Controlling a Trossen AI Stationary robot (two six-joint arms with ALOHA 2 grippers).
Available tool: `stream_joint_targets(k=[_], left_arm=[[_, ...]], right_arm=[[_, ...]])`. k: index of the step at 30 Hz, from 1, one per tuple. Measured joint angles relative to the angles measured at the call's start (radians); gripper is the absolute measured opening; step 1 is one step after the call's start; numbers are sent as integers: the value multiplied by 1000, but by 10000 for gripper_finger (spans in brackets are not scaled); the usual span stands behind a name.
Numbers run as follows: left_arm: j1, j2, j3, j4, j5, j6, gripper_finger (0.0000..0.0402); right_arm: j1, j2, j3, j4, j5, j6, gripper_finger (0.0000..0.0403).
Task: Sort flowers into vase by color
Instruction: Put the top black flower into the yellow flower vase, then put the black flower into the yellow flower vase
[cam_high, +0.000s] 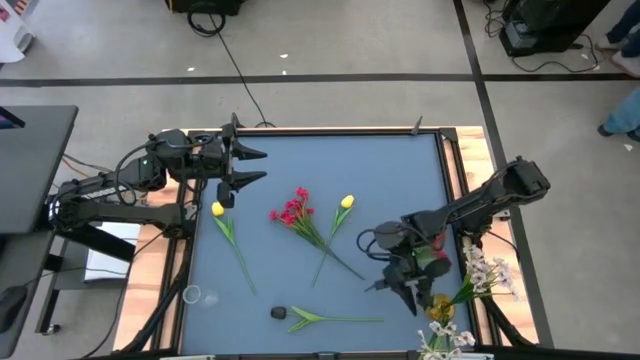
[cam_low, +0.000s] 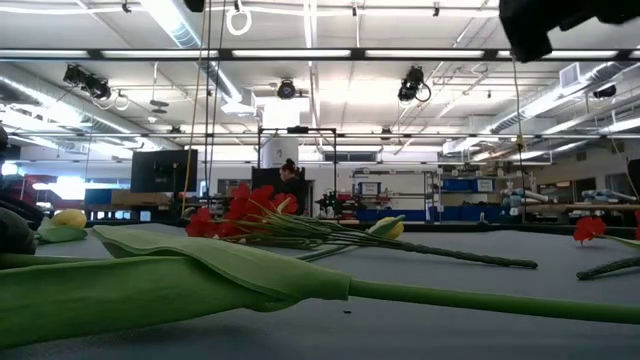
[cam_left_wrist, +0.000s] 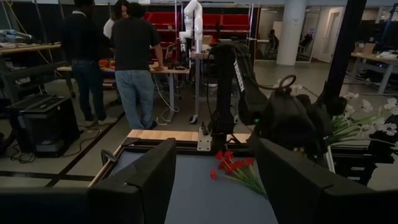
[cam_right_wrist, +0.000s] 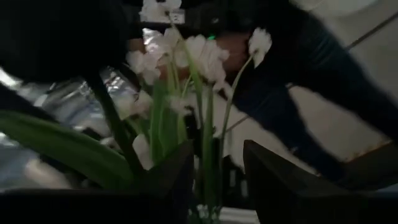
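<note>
Several flowers lie flat on the blue-grey table top: a yellow tulip, a red blossom cluster, a second yellow tulip and a dark bud on a long stem. My left gripper hovers open at the far left, pointing toward the table's right. My right gripper is partly closed at the near right, pointing toward the near edge. In its wrist view, white blossom sprays show past the gap between its fingers. White sprays and a gold vase stand at the right edge.
A red blossom shows beside the right arm and at the right in the low view. A small clear object sits by the near left edge. People stand beyond the table's far side. Wooden rails frame the table.
</note>
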Motion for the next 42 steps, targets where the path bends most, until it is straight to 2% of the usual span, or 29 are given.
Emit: stream_joint_targets(k=[9,16,21,23,25,30,35,38,42], left_arm=[[0,0,0,0,0,0,226],[0,0,0,0,0,0,226],[0,0,0,0,0,0,226],[0,0,0,0,0,0,226],[0,0,0,0,0,0,226],[0,0,0,0,0,0,226],[0,0,0,0,0,0,226],[0,0,0,0,0,0,226],[0,0,0,0,0,0,226]], right_arm=[[5,-155,0,3,182,-75,148],[-18,-290,0,15,369,-179,148],[-24,-329,0,-27,344,-165,148],[-16,-327,0,-110,317,-148,148],[-6,-320,0,-226,341,-164,148],[11,-304,-1,-449,530,-304,158],[10,-317,-1,-481,769,-387,194],[10,-340,-1,-480,976,-441,215],[2,-360,-1,-462,1336,-469,226]])
